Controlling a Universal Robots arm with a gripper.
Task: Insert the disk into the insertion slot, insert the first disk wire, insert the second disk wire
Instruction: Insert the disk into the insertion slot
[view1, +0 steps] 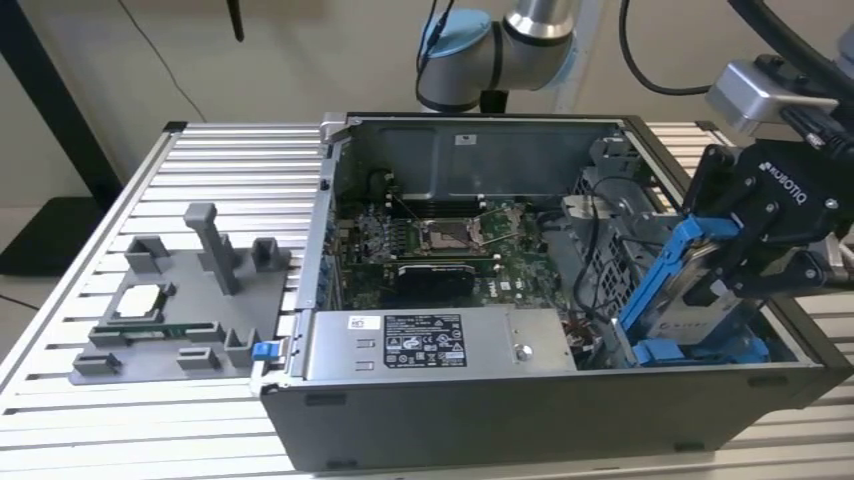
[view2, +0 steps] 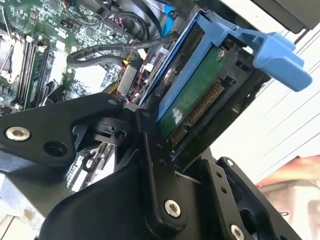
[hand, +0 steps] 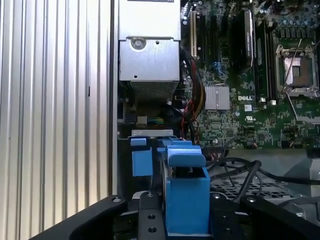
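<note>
The black two-finger gripper (view1: 731, 268) is clamped on the flat silver-grey hard disk in its bright blue plastic frame (view1: 683, 300). The disk hangs steeply tilted, one end down, over the near corner of the open dark grey computer case (view1: 534, 420) at the exterior view's right. It is just above the grey sheet-metal drive cage with bright blue rails and tabs (view1: 663, 352). The tilt looks like the main risk. If the frame's lower edge meets the rails skewed, it may jam or ride up on the cage wall instead of sliding in, and the pinch on the frame could slip under that load. The loose black cables (hand: 240, 172) lying beside the cage could also be caught under the disk as it goes down. In the exterior view the disk and gripper cover the mouth of the cage, so I cannot tell whether the lower end touches the rails or hangs just clear. In both wrist views the gripper's own black links hide where the pads sit on the frame.
</note>
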